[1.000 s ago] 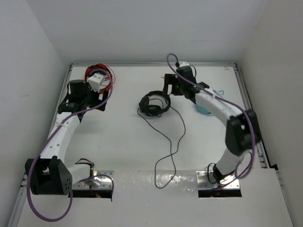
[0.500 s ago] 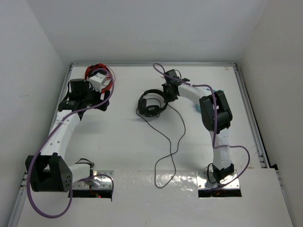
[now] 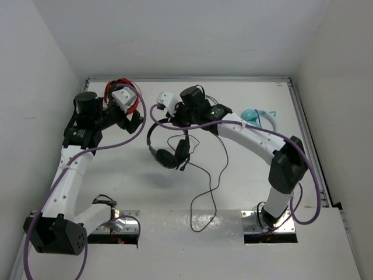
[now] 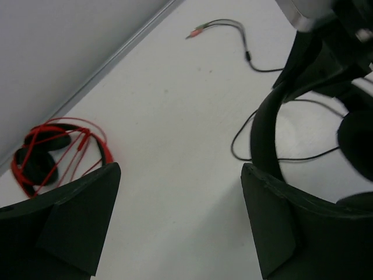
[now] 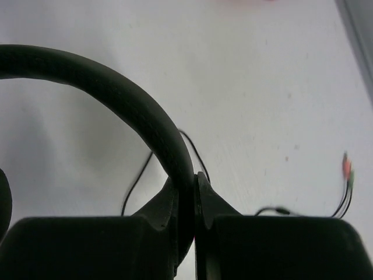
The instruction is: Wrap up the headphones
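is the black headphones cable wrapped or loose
Loose: the cable trails across the table from the headphones, which the right gripper holds by the headband.

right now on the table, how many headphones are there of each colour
black headphones: 1
red headphones: 1
light blue headphones: 1
total: 3
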`<state>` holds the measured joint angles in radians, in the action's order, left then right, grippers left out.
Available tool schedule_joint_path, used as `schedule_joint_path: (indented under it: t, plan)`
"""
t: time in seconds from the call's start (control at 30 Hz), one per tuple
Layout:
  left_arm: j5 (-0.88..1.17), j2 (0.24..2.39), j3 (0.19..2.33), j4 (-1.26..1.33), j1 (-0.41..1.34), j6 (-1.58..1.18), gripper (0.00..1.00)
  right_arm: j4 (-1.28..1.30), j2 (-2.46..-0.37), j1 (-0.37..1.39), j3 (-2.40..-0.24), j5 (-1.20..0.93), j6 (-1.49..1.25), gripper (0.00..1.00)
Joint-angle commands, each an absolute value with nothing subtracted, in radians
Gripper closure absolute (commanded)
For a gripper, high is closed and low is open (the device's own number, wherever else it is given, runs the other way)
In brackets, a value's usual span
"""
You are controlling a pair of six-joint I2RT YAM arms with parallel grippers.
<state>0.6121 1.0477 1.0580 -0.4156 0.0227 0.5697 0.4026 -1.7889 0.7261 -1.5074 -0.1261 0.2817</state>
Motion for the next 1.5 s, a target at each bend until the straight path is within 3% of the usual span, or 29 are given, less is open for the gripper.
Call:
schedule_joint_path:
  t: [0.0,0.13,0.4,0.53,0.63,0.8,0.83,0.87,1.0,1.03,1.13,1.27,1.47]
  plan:
    - [0.692,1.046,1.032,-0.364,0.063,0.381,0.17,0.275,-1.756,0.756,-1.516,-0.153,0.338,1.0]
    - [0.624,1.039,1.057,-0.362,0.141,0.259,0.18,0.229,-1.775,0.804,-1.549,-0.143,0.331,1.0]
    - [0.588,1.114,1.077,-0.546,0.211,0.379,0.18,0.206,-1.782,0.811,-1.601,-0.158,0.298,1.0]
    - [0.424,1.147,1.094,-0.545,0.221,0.351,0.32,0.198,-1.769,0.816,-1.591,-0.175,0.298,1.0]
    - [0.365,1.163,1.111,-0.528,0.221,0.339,0.35,0.19,-1.744,0.818,-1.569,-0.212,0.304,1.0]
    - [0.389,1.177,1.14,-0.522,0.221,0.307,0.6,0.235,-1.747,0.821,-1.589,-0.261,0.319,1.0]
    - [0.399,1.177,1.138,-0.525,0.221,0.301,0.84,0.236,-1.752,0.822,-1.597,-0.264,0.315,1.0]
    - [0.4,1.178,1.132,-0.528,0.222,0.281,0.96,0.232,-1.753,0.821,-1.603,-0.262,0.286,1.0]
    - [0.345,1.183,1.118,-0.557,0.219,0.189,1.0,0.192,-1.738,0.798,-1.647,-0.241,0.166,0.42]
    - [0.33,1.186,1.118,-0.561,0.219,0.166,1.0,0.175,-1.714,0.784,-1.654,-0.224,0.141,0.21]
    - [0.31,1.192,1.127,-0.572,0.219,0.092,1.0,0.134,-1.66,0.7,-1.672,-0.227,0.017,0.04]
    - [0.317,1.206,1.169,-0.554,0.195,-0.045,1.0,0.005,-1.514,0.534,-1.577,-0.314,-0.236,0.01]
    - [0.252,1.275,1.348,-0.506,0.066,-0.274,1.0,-0.003,-1.296,0.413,-1.278,-0.281,-0.297,0.01]
